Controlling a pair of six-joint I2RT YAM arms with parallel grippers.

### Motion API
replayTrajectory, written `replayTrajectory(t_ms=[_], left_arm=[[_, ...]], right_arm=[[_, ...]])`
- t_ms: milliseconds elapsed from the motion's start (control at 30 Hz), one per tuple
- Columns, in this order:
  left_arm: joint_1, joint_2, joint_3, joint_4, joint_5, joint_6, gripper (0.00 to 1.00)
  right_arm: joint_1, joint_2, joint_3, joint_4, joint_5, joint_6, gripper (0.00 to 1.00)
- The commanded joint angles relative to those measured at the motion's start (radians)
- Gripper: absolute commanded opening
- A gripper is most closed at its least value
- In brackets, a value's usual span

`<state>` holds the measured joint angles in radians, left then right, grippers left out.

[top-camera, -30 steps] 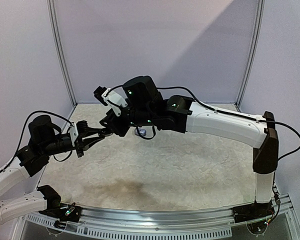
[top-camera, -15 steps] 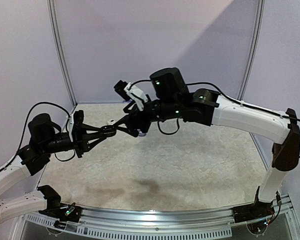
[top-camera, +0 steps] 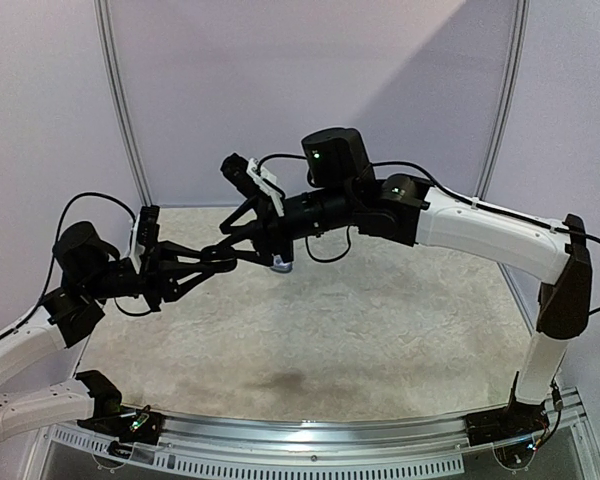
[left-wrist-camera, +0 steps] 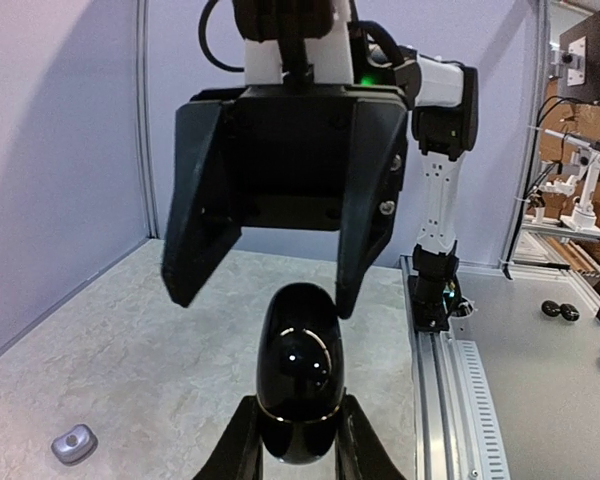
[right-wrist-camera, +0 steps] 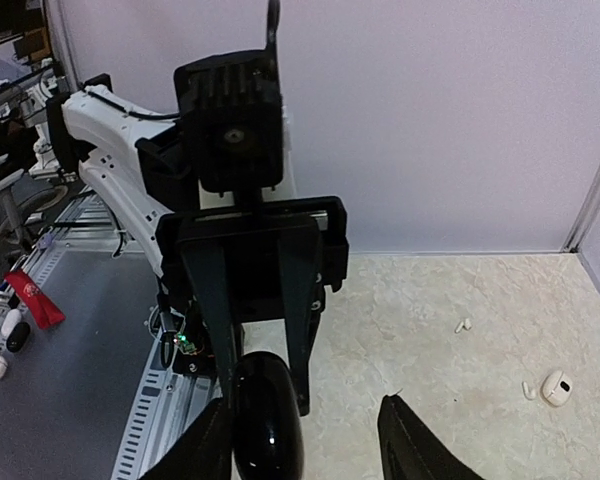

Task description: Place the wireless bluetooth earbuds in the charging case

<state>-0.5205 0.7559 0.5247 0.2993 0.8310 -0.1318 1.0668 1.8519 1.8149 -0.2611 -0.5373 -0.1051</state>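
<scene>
Holds the white-and-black left arm point(top-camera: 20, 350) outstretched toward centre, black two-finger left gripper point(left-wrist-camera: 300, 425) clamped on a glossy black oval case point(left-wrist-camera: 298, 365). Arches the matching right arm point(top-camera: 480, 235) over opposite, black right gripper point(left-wrist-camera: 263, 300) facing it, jaws spread.

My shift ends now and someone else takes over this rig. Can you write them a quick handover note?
Left gripper: shut on the black case, held in the air above the table.
Right gripper: open, fingers straddling the case's top, not clamped.
On the table: white case with one white earbud beside it, another white earbud farther off; a small silvery-grey piece, too small to identify.
Done: black case picked up.
Left: no earbud is seen in a case; the loose ones need inserting.
</scene>
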Motion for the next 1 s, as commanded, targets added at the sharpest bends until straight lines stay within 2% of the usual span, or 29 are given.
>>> replayTrajectory(t_ms=[0,100,200,433,600,767,833,867,933,967], left_arm=[[0.010,0.006,0.019,0.042,0.006,-0.038,0.00],[0.010,0.010,0.018,0.047,0.002,-0.042,0.00],[0.010,0.011,0.018,0.051,-0.004,-0.043,0.00],[0.010,0.011,0.016,0.058,-0.018,-0.049,0.00],[0.010,0.011,0.013,0.063,-0.023,-0.052,0.00],[0.010,0.011,0.011,0.056,-0.033,-0.053,0.00],[0.010,0.008,0.012,0.041,-0.067,-0.052,0.00],[0.010,0.006,0.012,0.027,-0.098,-0.051,0.11],[0.010,0.003,0.012,-0.004,-0.172,-0.040,0.59],[0.010,0.003,0.012,-0.024,-0.206,-0.025,0.88]], right_arm=[[0.001,0.030,0.024,-0.026,-0.081,0.007,0.47],[0.002,0.030,0.019,-0.036,-0.095,0.015,0.44],[0.001,0.037,0.020,-0.039,-0.103,0.029,0.32],[0.002,0.047,0.020,-0.062,-0.102,0.028,0.32],[0.002,0.051,0.026,-0.071,-0.104,0.027,0.26],[0.002,0.053,0.030,-0.072,-0.102,0.028,0.02],[-0.002,0.056,0.030,-0.072,-0.096,0.033,0.00],[-0.006,0.056,0.028,-0.067,-0.093,0.040,0.00],[-0.022,0.051,0.015,-0.045,-0.076,0.075,0.00],[-0.031,0.047,0.002,-0.033,-0.061,0.088,0.00]])
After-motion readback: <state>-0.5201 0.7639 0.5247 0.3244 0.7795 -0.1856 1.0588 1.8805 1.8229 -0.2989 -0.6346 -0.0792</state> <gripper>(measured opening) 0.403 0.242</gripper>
